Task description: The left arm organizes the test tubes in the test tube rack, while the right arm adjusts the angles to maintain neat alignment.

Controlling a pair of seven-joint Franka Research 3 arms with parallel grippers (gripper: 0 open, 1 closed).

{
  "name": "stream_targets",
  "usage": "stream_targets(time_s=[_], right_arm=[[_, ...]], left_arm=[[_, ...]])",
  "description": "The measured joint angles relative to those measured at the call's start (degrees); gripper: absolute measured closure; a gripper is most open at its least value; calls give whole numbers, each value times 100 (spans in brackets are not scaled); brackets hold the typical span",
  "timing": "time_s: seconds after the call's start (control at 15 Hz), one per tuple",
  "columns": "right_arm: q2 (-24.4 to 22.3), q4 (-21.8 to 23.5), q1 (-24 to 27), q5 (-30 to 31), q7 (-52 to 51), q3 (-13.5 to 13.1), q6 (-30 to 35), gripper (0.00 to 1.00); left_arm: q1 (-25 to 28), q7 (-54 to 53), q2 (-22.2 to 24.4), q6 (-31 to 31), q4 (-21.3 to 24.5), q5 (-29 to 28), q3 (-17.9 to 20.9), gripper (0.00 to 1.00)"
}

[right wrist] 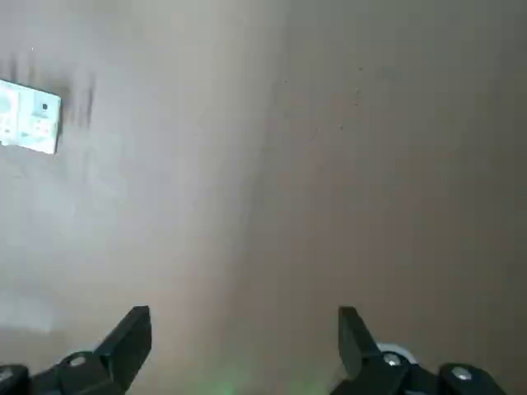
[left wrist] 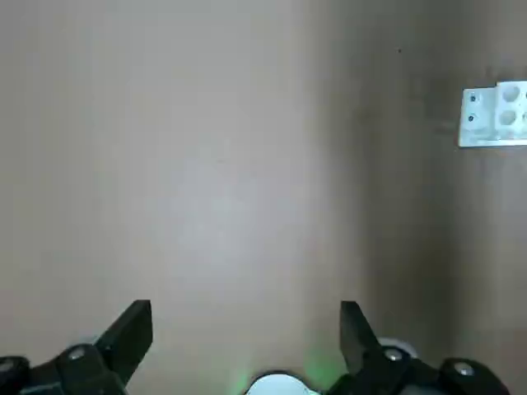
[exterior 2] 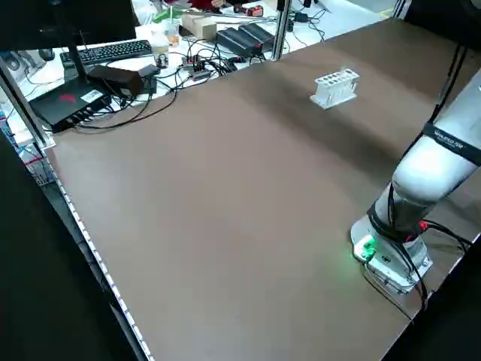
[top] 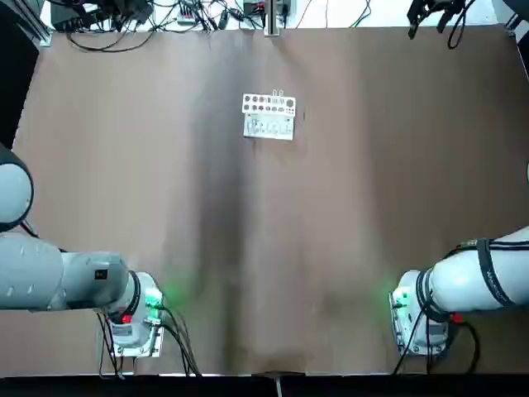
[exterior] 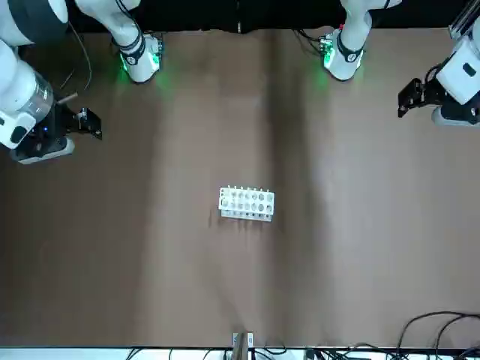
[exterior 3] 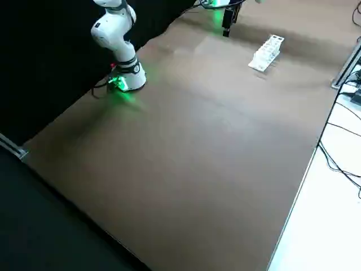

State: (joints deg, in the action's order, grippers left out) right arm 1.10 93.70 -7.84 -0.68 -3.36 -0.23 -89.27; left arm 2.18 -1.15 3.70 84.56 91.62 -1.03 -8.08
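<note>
Grippers, left (left wrist: 245, 341) and right (right wrist: 244, 346), are hovering open above our desk (top: 248, 248). We are seeing the rack (top: 269, 124) standing near its far edge.

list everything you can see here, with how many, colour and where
test tube rack: one, white, on the tabletop, toward the side far from the arms' bases
table: one, brown top, between the two arms
monitor: one, black, beyond the table
keyboard: one, black, beside the monitor
cables: several, black, at the far edge and by the arm bases
left gripper: one, black, fingers apart, above the table on the robot's left side, away from the rack
right gripper: one, black, fingers apart, above the table on the robot's right side, away from the rack
arms: two, white, one at each side of the table
</note>
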Motion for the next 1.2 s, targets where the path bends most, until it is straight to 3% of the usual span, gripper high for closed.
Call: stream_targets(time_s=[0.47, 0.67, 0.87, 1.2], right_arm=[[0, 0, 1, 0, 0, -13, 0, 0], [0, 0, 0, 0, 0, -12, 0, 0], [0, -1, -1, 0, -1, -9, -1, 0], [0, -2, -1, 0, -1, -8, -3, 0]], left_arm=[[-17, 1, -75, -2, 70, 55, -45, 0], [-145, 137, -312, 2, 92, 601, -93, 0], [-911, 1576, -881, 164, 41, 773, -265, 0], [-1962, 2453, -1564, 1023, -235, 767, -283, 0]])
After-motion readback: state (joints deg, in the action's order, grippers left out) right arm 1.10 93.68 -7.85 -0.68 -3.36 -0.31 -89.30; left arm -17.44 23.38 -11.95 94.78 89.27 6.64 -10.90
